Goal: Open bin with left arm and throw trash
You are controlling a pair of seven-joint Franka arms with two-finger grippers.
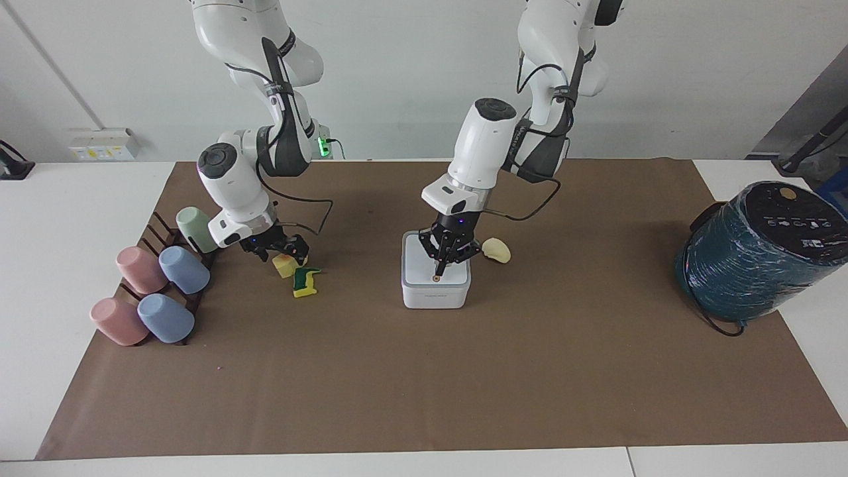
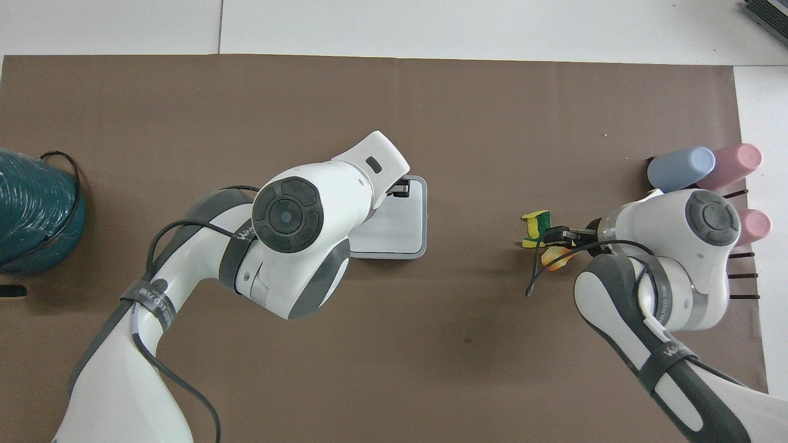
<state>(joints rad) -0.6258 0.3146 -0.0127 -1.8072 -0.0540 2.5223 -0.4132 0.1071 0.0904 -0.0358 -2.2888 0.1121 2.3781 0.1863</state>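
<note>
The white bin (image 1: 434, 295) (image 2: 419, 221) stands mid-table with its grey-rimmed lid down. My left gripper (image 1: 438, 270) (image 2: 401, 187) is shut, its tips pointing down onto the lid at the orange button (image 1: 435, 279). The trash lies on the mat. A cream crescent lump (image 1: 497, 250) rests beside the bin toward the left arm's end; the left arm hides it in the overhead view. My right gripper (image 1: 281, 252) (image 2: 557, 234) is low over the orange-stained yellow sponge chunk (image 1: 283, 267) (image 2: 552, 259). Beside that chunk lies the yellow-and-green sponge bit (image 1: 306, 281) (image 2: 535, 224).
Several pastel cups (image 1: 162, 285) (image 2: 702, 167) lie on a dark rack at the right arm's end. A big teal wrapped cylinder (image 1: 762, 255) (image 2: 34, 215) stands at the left arm's end. A brown mat (image 1: 424, 384) covers the table.
</note>
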